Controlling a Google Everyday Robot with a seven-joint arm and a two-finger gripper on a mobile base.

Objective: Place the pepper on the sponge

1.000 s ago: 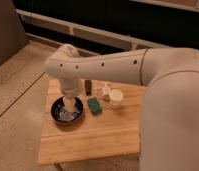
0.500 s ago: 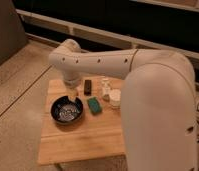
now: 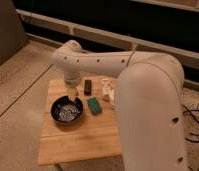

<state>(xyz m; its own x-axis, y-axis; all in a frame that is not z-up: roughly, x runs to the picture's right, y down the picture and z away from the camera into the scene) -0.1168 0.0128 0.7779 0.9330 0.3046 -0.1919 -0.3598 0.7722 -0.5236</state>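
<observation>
Over the far rim of the dark bowl (image 3: 67,111), toward the left end of the wooden desk (image 3: 78,145), the gripper (image 3: 73,94) hangs straight down from the white arm (image 3: 93,60). Its fingers (image 3: 71,91) stand apart, with nothing between them that I can make out.

What worries me from where I stand is the crowding. The teal sponge (image 3: 94,105) lies just right of the bowl. The dark upright block (image 3: 87,87) is just behind it, and the white cup (image 3: 109,92) is near, close to the arm's bulk. A low sideways sweep toward the sponge could clip the block and topple it. It could also nudge the sponge itself, which looks light enough to slide.

The sponge's top is a small landing spot. A long, rounded pepper let go off-centre or from too high would likely roll off onto the desk. The bowl's rim also sits right beneath the fingers, so a descent slightly off line could catch it and tip the bowl.

As for the pepper, I cannot pick it out. Nothing orange shows on the sponge, whose top looks bare. In the bowl I see only pale glints. So I cannot say where the pepper is or how it lies relative to the fingers. I can only say that the sponge is to their right and a little nearer the desk's front edge.
</observation>
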